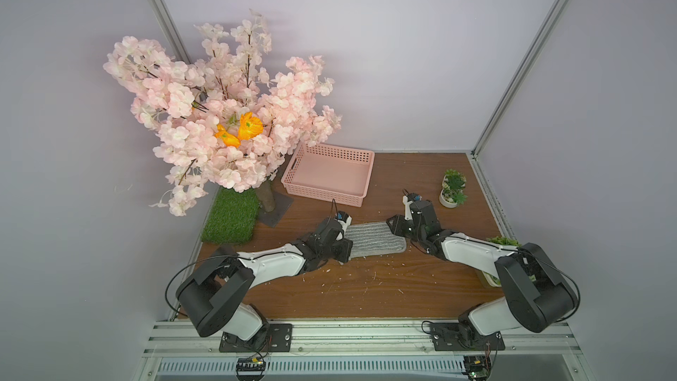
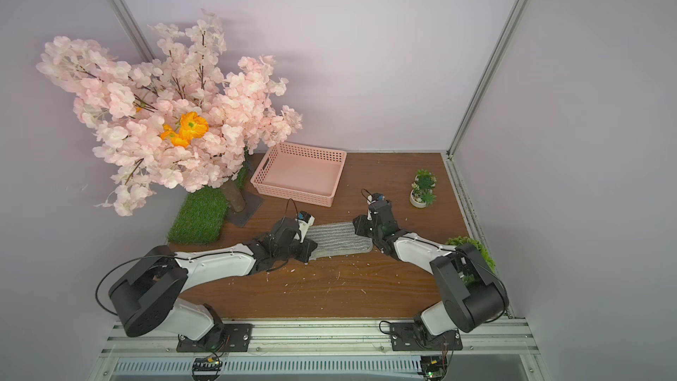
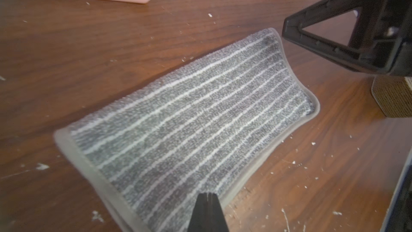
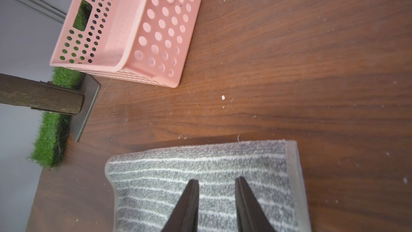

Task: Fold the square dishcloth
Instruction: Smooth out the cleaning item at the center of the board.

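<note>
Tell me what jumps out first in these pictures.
The big pink blossom tree with orange flowers fills the far left corner of the table. Just right of it stands a pink basket. Nearer the front, a grey striped cloth lies as a long strip between the left arm and the right arm.
</note>
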`<state>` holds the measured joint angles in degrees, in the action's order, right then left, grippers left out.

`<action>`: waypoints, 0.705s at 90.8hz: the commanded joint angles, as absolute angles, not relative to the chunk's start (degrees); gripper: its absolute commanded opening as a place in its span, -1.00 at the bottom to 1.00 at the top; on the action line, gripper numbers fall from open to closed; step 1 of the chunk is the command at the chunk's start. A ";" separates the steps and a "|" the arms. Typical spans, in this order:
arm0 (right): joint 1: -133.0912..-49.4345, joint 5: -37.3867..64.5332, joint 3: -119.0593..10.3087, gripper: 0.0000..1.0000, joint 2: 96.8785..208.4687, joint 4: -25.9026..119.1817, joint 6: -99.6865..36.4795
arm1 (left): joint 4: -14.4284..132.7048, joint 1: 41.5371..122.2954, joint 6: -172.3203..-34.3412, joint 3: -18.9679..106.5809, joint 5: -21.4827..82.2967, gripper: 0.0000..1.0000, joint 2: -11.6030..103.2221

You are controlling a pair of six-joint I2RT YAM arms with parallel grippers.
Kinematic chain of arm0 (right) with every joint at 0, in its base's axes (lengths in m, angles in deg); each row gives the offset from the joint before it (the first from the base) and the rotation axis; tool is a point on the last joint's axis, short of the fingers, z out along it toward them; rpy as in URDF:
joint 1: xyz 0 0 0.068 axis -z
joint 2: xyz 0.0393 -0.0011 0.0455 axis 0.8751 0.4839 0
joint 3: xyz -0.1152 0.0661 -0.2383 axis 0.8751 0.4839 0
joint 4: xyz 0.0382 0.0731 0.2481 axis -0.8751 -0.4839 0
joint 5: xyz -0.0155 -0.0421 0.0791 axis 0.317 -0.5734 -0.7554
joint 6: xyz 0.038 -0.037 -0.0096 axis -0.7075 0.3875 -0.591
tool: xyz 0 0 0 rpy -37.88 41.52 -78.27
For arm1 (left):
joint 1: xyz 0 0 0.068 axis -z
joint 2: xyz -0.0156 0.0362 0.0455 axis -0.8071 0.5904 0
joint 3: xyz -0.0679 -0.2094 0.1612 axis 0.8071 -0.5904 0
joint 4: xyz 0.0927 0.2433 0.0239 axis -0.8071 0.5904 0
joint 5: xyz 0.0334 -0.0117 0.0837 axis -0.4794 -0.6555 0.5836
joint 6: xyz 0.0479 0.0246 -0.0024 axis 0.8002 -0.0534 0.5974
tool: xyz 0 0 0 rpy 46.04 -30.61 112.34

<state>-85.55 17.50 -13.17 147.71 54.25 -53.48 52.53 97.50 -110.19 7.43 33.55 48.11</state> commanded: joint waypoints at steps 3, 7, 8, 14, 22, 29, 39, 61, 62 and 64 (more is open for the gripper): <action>-86.17 14.67 -8.31 -0.48 145.05 54.84 -57.11 | 51.64 98.40 -113.73 6.02 32.36 -0.93 50.70; -86.27 13.86 -7.00 -0.50 144.84 55.80 -57.90 | 51.56 98.38 -114.02 6.04 32.47 -0.95 51.76; -86.23 13.74 -6.73 -0.50 144.80 55.93 -58.03 | 51.64 98.38 -114.13 6.04 32.50 -0.95 52.07; -86.35 13.78 -5.13 -0.50 144.82 55.92 -58.40 | 51.76 98.46 -114.45 5.83 32.77 -0.96 52.94; -86.27 15.30 -3.78 -0.51 144.76 54.53 -58.26 | 52.57 98.39 -114.50 5.01 33.24 -0.97 53.18; -85.99 16.85 -2.94 -0.50 144.71 53.44 -57.55 | 53.08 98.42 -114.51 4.00 33.95 -0.98 52.97; -84.81 18.53 -2.95 -0.50 144.94 52.15 -55.62 | 53.41 98.43 -114.42 2.76 34.78 -0.99 52.99; -83.51 20.34 -7.49 -0.40 142.27 47.94 -50.16 | 52.71 98.40 -112.64 3.43 33.98 -0.98 51.22; -83.49 20.58 -7.80 -0.40 142.10 47.74 -49.94 | 52.66 98.44 -112.52 3.46 33.96 -0.98 51.05; -83.35 21.12 -8.41 -0.38 141.83 47.08 -49.61 | 52.57 98.39 -112.18 3.57 33.90 -0.97 50.60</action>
